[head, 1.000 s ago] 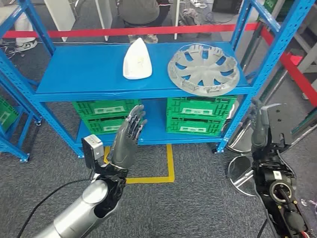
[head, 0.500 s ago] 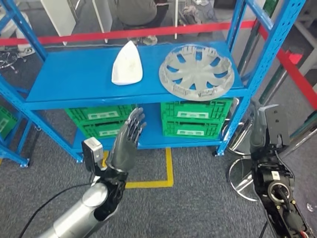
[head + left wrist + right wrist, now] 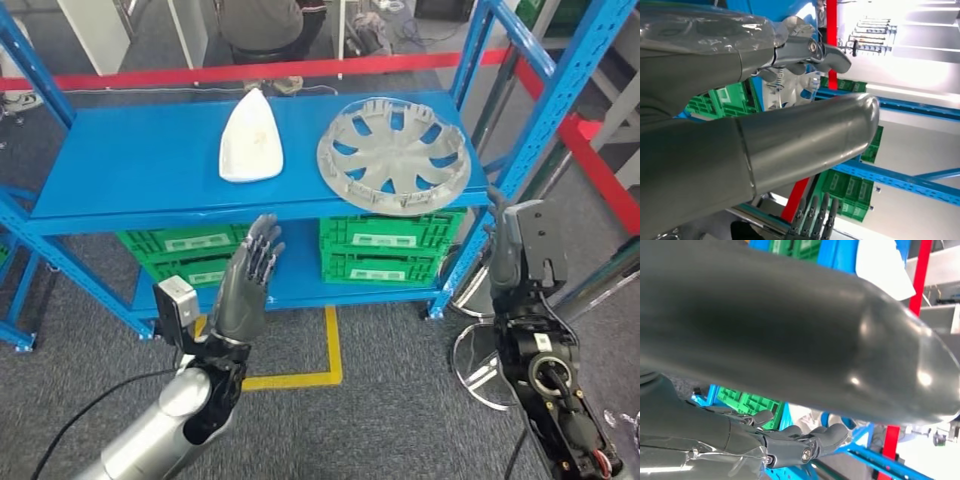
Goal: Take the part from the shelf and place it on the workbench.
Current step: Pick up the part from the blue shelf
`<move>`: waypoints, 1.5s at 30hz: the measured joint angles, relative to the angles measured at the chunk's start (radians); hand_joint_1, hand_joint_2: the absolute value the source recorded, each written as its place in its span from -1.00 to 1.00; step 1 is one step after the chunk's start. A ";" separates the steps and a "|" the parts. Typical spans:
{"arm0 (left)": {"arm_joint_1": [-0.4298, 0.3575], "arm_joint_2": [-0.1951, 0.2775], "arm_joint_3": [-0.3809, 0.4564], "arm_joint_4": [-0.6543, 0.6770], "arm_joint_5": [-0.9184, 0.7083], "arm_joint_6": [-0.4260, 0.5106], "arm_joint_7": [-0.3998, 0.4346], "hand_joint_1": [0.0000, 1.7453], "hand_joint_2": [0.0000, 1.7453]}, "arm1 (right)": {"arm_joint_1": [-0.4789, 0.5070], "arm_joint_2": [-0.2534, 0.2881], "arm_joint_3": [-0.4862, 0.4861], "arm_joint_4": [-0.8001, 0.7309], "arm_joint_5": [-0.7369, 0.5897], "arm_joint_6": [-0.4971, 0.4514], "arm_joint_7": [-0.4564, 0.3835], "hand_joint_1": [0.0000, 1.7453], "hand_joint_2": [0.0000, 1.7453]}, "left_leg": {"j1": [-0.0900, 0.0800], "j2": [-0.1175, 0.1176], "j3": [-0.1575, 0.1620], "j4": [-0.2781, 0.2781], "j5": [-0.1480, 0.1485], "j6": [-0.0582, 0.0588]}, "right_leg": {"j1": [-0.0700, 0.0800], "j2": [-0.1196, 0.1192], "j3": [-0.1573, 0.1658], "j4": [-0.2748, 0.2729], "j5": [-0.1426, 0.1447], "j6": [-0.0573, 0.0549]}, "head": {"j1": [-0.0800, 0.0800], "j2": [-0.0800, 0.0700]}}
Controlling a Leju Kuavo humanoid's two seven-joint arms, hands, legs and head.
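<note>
The left hand (image 3: 245, 290) was raised with its fingers (image 3: 264, 245) spread, holding nothing. The white part (image 3: 250, 143) lay on the blue shelf (image 3: 136, 165) above and beyond those fingers, beside a grey wheel cover (image 3: 391, 155). The right hand (image 3: 504, 250) stood upright near the shelf post; its grasp could not be determined.

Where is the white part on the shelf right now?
In the head view the white part lies on the blue shelf's top level, near its middle, just left of the grey wheel cover and beyond the raised left hand.
</note>
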 joint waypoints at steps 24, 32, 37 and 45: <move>-0.005 -0.004 -0.001 0.038 0.020 -0.015 -0.036 -1.00 -1.00 | -0.006 -0.009 -0.013 0.016 0.008 0.003 0.032 -1.00 -1.00 | -0.008 0.000 -0.064 0.052 0.026 -0.022 | -0.002 0.008 0.067 -0.145 0.071 -0.024 | -0.021 0.000; 0.001 -0.006 -0.001 0.042 0.018 -0.022 -0.038 -1.00 -1.00 | -0.001 -0.047 -0.041 0.021 0.054 0.052 0.117 -1.00 -1.00 | -0.002 -0.002 -0.003 0.021 -0.016 0.004 | -0.005 0.000 -0.069 0.120 -0.034 0.011 | 0.004 0.000; 0.007 -0.006 -0.001 0.042 0.013 -0.022 -0.031 -1.00 -1.00 | 0.006 -0.069 -0.061 0.024 0.078 0.081 0.146 -1.00 -1.00 | -0.004 -0.004 0.051 0.023 -0.059 -0.004 | -0.004 -0.003 -0.056 -0.040 0.136 0.009 | 0.030 0.000; 0.005 -0.004 0.001 0.039 0.007 -0.022 -0.022 -1.00 -1.00 | 0.008 -0.088 -0.101 0.025 0.113 0.130 0.171 -1.00 -1.00 | -0.004 -0.002 -0.004 0.143 -0.126 -0.043 | -0.008 0.000 0.014 -0.149 0.130 -0.033 | 0.020 0.000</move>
